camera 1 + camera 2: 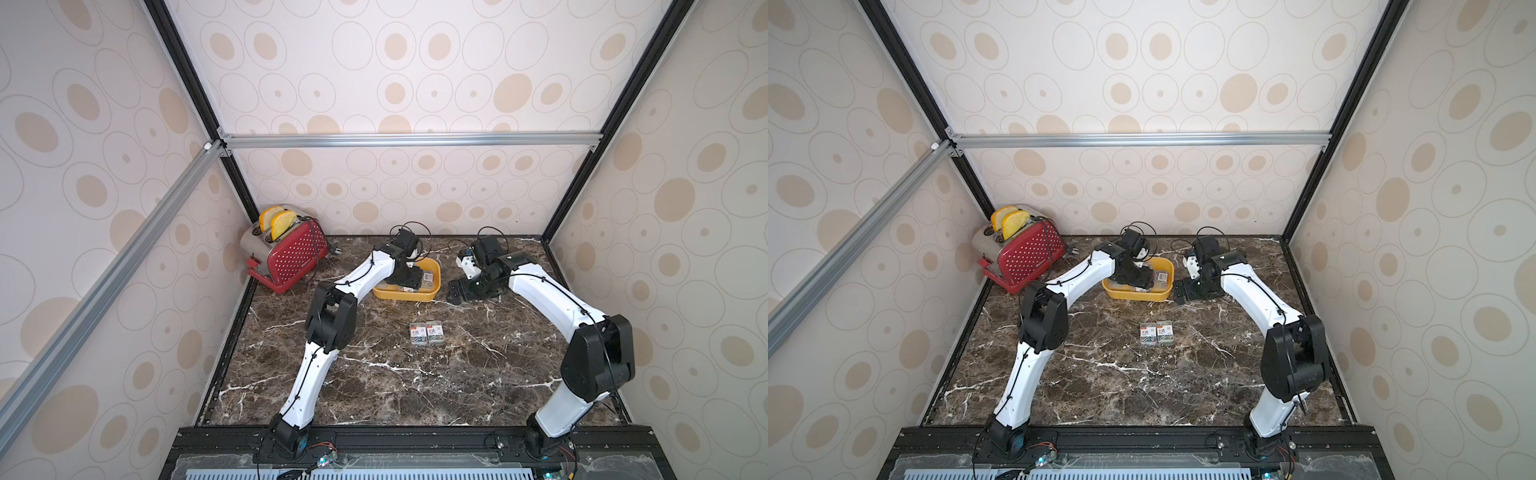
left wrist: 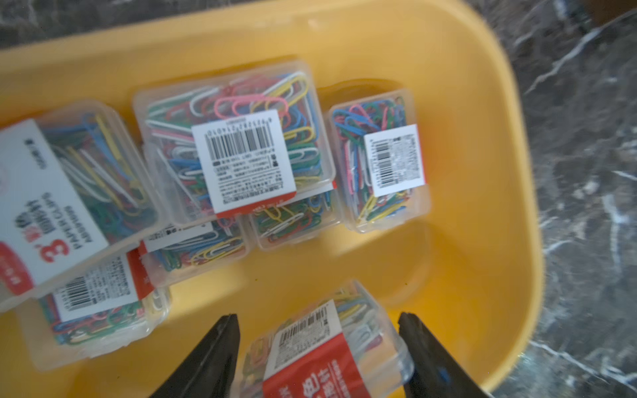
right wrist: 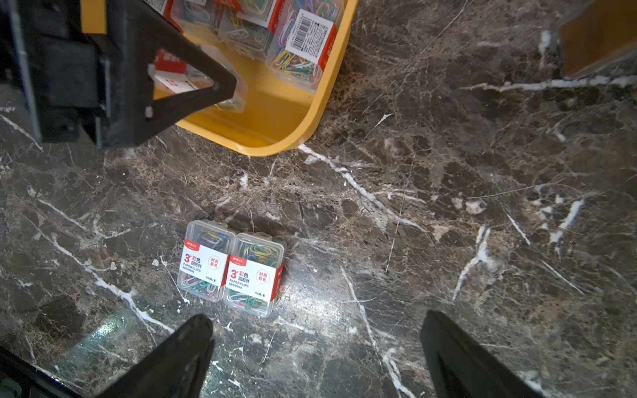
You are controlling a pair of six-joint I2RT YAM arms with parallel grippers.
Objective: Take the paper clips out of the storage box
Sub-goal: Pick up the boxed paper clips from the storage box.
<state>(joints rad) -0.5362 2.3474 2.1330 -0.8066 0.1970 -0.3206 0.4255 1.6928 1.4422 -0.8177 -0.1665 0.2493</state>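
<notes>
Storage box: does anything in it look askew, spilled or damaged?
The clip boxes in the storage box lie jumbled, some stacked crookedly on others and turned different ways. None looks open or cracked, and no loose clips show. The left pincer grips one tilted box.

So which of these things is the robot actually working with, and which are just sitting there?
Job: yellow storage box; clip boxes inside it; clip box in left gripper; two clip boxes on the table.
Lying about: red toaster; bread slices in it.
</notes>
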